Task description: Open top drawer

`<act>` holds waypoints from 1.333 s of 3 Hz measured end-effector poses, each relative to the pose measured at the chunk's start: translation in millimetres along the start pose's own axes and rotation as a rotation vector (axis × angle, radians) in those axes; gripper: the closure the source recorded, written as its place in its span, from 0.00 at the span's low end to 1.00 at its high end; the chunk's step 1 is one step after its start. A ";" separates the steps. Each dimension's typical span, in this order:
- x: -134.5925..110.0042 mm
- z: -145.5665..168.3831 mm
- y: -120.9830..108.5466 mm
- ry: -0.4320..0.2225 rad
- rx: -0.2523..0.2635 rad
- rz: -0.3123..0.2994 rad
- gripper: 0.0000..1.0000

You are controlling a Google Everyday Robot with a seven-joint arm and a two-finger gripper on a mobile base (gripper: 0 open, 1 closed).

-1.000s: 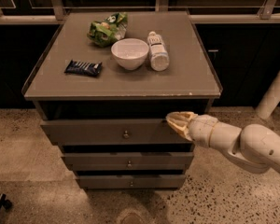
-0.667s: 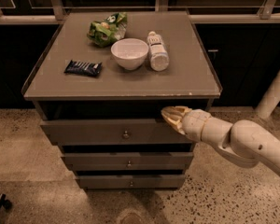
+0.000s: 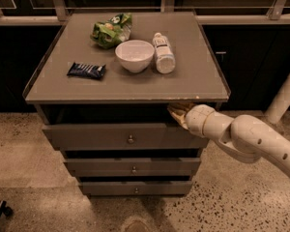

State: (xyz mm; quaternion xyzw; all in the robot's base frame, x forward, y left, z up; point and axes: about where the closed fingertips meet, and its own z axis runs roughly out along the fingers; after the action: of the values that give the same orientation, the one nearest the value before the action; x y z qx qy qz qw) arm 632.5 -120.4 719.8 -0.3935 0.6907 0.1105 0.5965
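Note:
The top drawer (image 3: 101,137) is the widest grey-brown front, with a small round metal knob (image 3: 130,139) in its middle. Its front stands out a little from the cabinet, with a dark gap above it. My gripper (image 3: 176,111) comes in from the right on a white arm (image 3: 246,137). It sits at the drawer's upper right corner, just under the edge of the cabinet top, in the gap above the front panel. It is to the right of the knob and above it.
On the cabinet top (image 3: 193,81) lie a green snack bag (image 3: 111,30), a white bowl (image 3: 134,55), a white bottle on its side (image 3: 163,53) and a dark blue bar (image 3: 86,70). Two narrower drawers (image 3: 133,168) sit below. A speckled floor (image 3: 19,153) surrounds the cabinet.
My gripper has moved slightly left and farther into the gap under the cabinet top.

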 end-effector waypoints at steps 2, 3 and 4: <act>44.8 4.0 -11.5 0.109 0.049 0.047 1.00; 44.7 4.0 -11.5 0.109 0.049 0.047 1.00; 42.6 4.1 -11.3 0.113 0.041 0.042 1.00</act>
State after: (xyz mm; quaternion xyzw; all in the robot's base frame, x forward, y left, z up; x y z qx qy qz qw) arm 644.1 -142.8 683.4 -0.3722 0.7335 0.0864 0.5621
